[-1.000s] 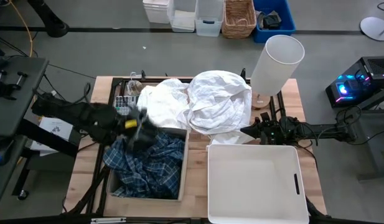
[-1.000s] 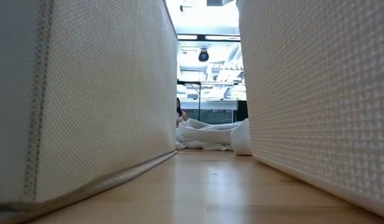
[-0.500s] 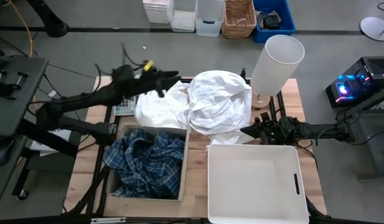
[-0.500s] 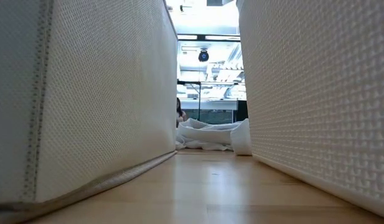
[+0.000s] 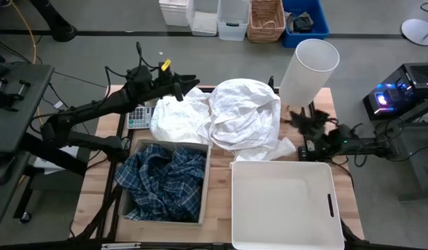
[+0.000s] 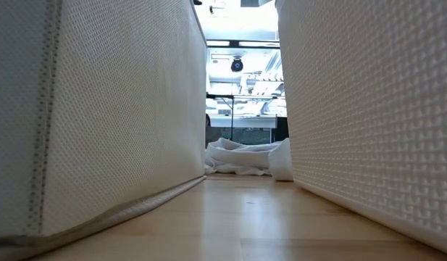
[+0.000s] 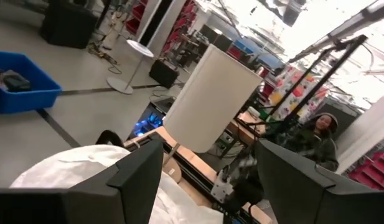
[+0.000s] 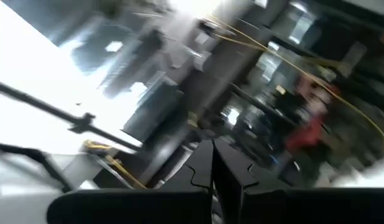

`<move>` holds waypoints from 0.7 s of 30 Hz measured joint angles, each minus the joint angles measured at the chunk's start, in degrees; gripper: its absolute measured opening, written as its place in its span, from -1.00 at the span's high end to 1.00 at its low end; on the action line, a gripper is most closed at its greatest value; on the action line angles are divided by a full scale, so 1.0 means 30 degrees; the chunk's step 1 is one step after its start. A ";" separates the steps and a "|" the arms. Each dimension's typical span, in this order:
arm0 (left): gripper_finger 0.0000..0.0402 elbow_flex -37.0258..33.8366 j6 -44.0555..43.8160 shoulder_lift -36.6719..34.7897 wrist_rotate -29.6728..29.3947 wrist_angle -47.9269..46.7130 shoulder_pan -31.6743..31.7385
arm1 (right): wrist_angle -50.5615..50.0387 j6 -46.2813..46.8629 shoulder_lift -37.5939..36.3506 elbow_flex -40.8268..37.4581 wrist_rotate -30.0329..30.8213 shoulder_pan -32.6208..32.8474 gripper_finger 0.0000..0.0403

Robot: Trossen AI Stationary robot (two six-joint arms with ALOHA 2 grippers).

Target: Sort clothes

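Observation:
Several white garments [image 5: 220, 114] lie heaped at the table's far middle; they also show in the low view [image 6: 245, 156]. The blue-and-white plaid shirt [image 5: 161, 184] lies in a tan box [image 5: 205, 180] at the near left. My left gripper [image 5: 189, 85] is open and empty, raised over the heap's far left part; in its wrist view [image 7: 210, 180] white cloth [image 7: 79, 165] lies below its fingers. My right gripper [image 5: 295, 118] is shut and empty, between the heap and the lampshade [image 5: 307, 69]; its shut fingers show in its wrist view [image 8: 213, 168]. The dark grey and dark green garments are out of view.
A rigid white bin [image 5: 283, 167] stands at the near right. The white lampshade leans over the far right corner. A calculator [image 5: 135, 114] lies at the far left. In the low view the box wall [image 6: 100, 109] and bin wall [image 6: 368, 109] flank a strip of bare table. Storage bins stand on the floor beyond.
My left gripper has moved from over the plaid shirt in the box and swung toward the table's far edge, ending over the white heap's far left part. My right gripper has moved from the bin's far edge toward the far edge and the lampshade. The clothes have kept still.

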 joint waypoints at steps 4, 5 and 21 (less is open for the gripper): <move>-0.22 0.0000 -0.0107 -0.0011 0.1468 0.0126 0.0751 | -0.0718 -0.2208 0.2244 0.2986 -0.0424 0.0000 1.00; -0.22 0.0000 -0.0180 -0.0024 0.1927 0.0377 0.1105 | -0.1360 -0.2625 0.3263 0.3830 -0.0401 0.0000 1.00; -0.22 0.0007 -0.0870 -0.1918 1.0116 0.1787 0.7066 | -1.7032 -0.6186 1.9753 1.9777 0.0607 -0.2798 1.00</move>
